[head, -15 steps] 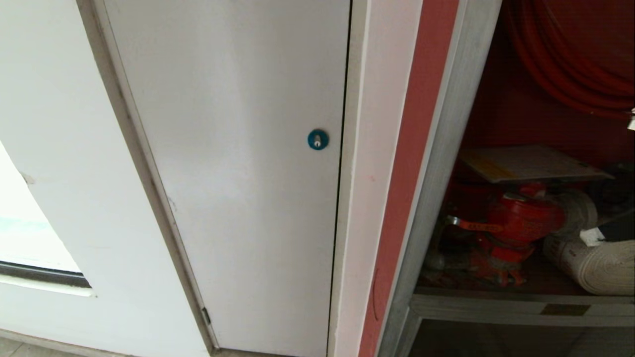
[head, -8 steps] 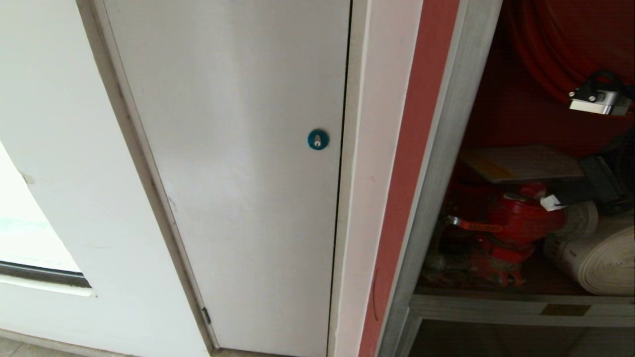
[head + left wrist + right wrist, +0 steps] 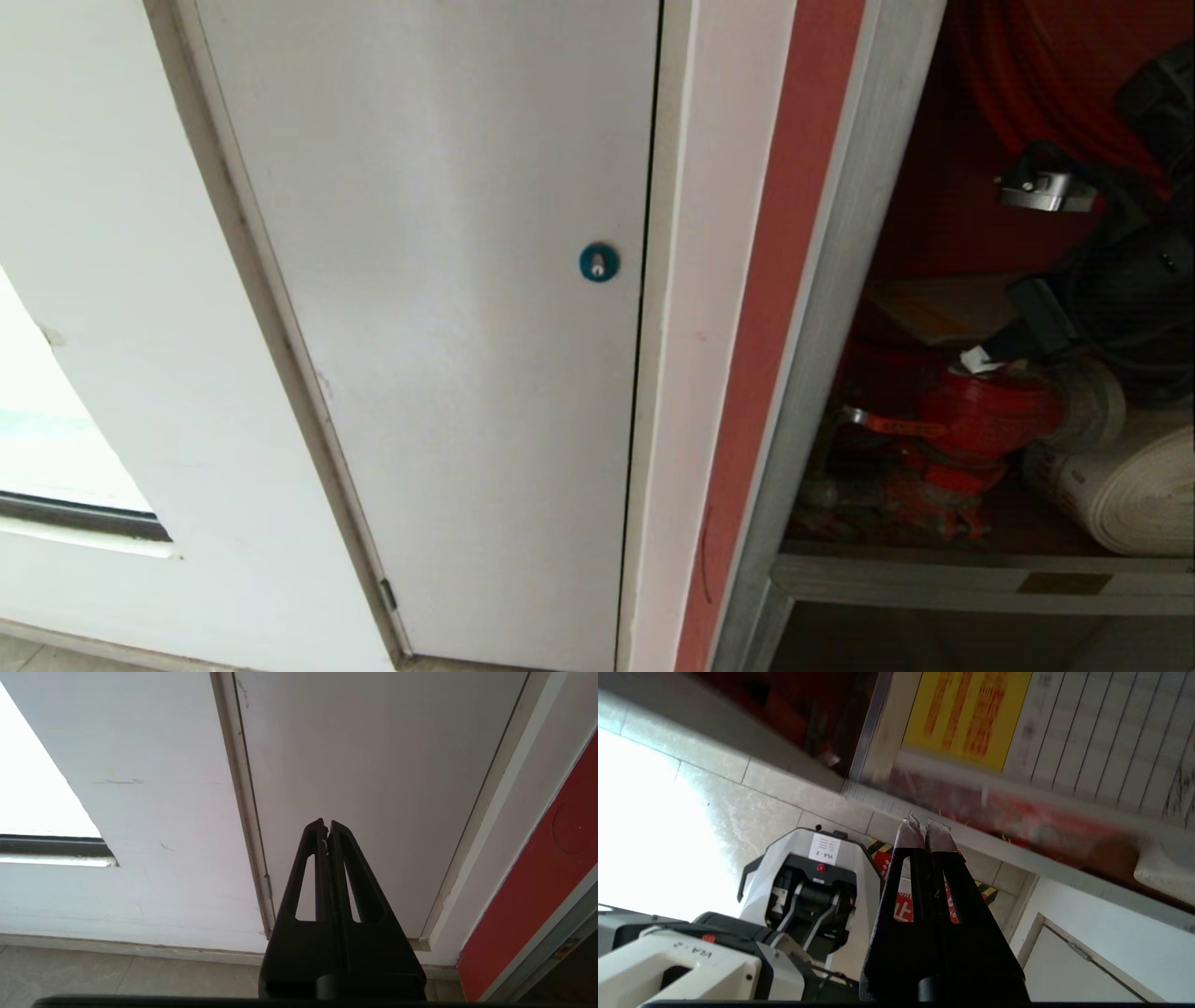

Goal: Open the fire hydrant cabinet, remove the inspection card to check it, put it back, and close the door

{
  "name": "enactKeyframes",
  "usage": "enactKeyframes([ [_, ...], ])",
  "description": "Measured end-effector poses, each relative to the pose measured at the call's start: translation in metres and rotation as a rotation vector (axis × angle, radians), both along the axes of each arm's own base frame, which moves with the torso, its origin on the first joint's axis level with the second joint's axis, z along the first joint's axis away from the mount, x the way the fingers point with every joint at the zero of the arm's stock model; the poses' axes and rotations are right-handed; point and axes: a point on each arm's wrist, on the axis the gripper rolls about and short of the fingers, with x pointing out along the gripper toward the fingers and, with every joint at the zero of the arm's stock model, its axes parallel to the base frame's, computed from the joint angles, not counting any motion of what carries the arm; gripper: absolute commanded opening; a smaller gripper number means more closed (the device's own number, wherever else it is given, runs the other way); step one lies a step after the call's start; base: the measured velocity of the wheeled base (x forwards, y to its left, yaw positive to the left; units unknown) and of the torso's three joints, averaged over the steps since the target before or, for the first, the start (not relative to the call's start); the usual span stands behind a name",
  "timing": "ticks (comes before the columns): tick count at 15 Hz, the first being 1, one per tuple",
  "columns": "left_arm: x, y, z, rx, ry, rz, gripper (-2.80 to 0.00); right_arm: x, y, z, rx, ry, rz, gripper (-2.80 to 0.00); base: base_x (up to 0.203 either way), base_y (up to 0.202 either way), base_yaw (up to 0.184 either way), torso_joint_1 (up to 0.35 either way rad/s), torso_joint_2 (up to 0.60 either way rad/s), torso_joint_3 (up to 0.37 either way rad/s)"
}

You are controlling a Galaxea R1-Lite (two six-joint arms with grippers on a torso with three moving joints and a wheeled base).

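The fire hydrant cabinet (image 3: 837, 280) stands open at the right, its red inside showing the hose reel (image 3: 1027, 84), red valve (image 3: 980, 415) and white rolled hose (image 3: 1130, 495). The inspection card (image 3: 920, 313) lies flat above the valve, its right part hidden by my right arm. My right gripper (image 3: 976, 359) is shut and empty, its taped tips at the card's near edge, just over the valve. In the right wrist view the card (image 3: 1101, 742), with its yellow patch, lies close above the shut gripper (image 3: 924, 826). The door is out of view. My left gripper (image 3: 327, 823) hangs shut and empty.
A white panel door (image 3: 448, 308) with a blue round lock (image 3: 597, 262) fills the left and middle. A pink-red strip (image 3: 775, 308) runs beside the cabinet frame. A lower cabinet rail (image 3: 934, 579) crosses below the valve. My own base (image 3: 808, 882) stands on the tiled floor.
My right arm has risen from the lower right edge and swung leftward into the cabinet. It now covers the card's right part, with the shut tips at the card's near edge.
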Motion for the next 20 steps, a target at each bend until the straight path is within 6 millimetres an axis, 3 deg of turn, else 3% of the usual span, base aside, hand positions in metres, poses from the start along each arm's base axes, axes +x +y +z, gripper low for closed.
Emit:
enactKeyframes([
  [6, 0.000, 0.000, 0.000, 0.000, 0.000, 0.000, -2.80, 0.022, 0.003, -0.005, 0.013, -0.027, -0.014, -2.80, 0.000, 0.000, 0.000, 0.000, 0.00, 0.000],
  [11, 0.000, 0.000, 0.000, 0.000, 0.000, 0.000, -2.80, 0.024, 0.006, -0.007, 0.017, -0.014, -0.014, -2.80, 0.000, 0.000, 0.000, 0.000, 0.00, 0.000],
  [14, 0.000, 0.000, 0.000, 0.000, 0.000, 0.000, -2.80, 0.010, 0.005, -0.001, 0.024, -0.016, -0.017, -2.80, 0.000, 0.000, 0.000, 0.000, 0.00, 0.000],
  [20, 0.000, 0.000, 0.000, 0.000, 0.001, 0.000, -2.80, -0.041, 0.008, 0.012, 0.048, 0.001, 0.014, -2.80, 0.000, 0.000, 0.000, 0.000, 0.00, 0.000],
])
